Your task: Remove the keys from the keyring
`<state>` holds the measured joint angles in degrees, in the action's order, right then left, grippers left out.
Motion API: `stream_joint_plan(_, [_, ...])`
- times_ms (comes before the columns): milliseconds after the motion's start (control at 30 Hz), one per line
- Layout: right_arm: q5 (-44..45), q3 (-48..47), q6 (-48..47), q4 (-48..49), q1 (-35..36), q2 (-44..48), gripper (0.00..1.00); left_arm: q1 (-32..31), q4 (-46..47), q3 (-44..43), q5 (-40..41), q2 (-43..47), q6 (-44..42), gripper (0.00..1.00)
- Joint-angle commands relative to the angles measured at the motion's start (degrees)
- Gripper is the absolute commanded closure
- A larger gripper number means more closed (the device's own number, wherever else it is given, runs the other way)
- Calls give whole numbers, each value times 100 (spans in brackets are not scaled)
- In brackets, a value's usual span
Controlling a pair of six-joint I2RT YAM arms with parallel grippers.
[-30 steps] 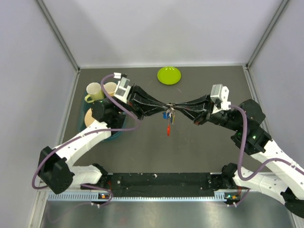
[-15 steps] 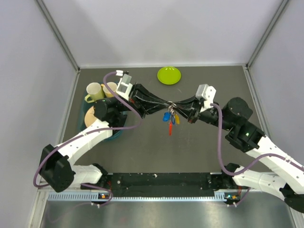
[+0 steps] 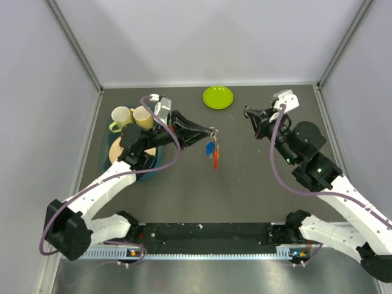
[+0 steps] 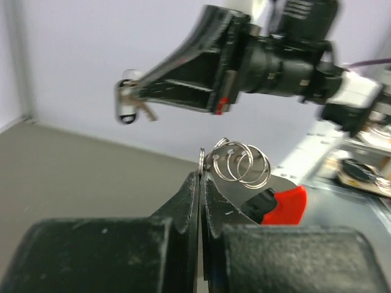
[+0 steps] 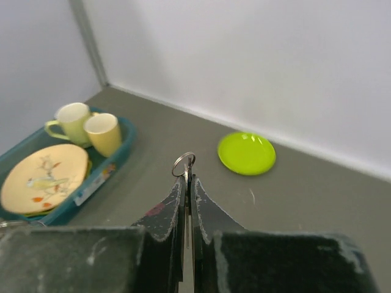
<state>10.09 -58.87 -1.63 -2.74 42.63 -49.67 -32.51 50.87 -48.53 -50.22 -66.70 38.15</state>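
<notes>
Keys (image 3: 210,148): one blue, one red, hanging from left jaws.

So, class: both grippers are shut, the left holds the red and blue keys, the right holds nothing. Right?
Not quite. The right gripper is not empty: the right wrist view shows a small silver ring pinched in it. The rest stands: both are shut, and the left gripper holds the red and blue keys.

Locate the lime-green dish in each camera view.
Top external: lime-green dish at top centre of the picture.
Left wrist: not in it.
Right wrist: right of centre.
Shared landmark: the right gripper, visible in all three.
</notes>
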Motion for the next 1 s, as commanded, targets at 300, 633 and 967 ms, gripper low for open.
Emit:
stream_joint_plan(300, [161,1500,2825,-763,-2161,-753,100,166,-5420,-1202,3869,-466,-3508,100])
stream_joint_plan(633, [-306,1414,3292,-525,-3155,-2784,99,166,-5957,-1430,3678,-1283,-3077,100])
stream_joint_plan(967, [-410,886,2993,-1096,-3253,-2566,1,166,-6458,-1773,3958,-2109,-2752,100])
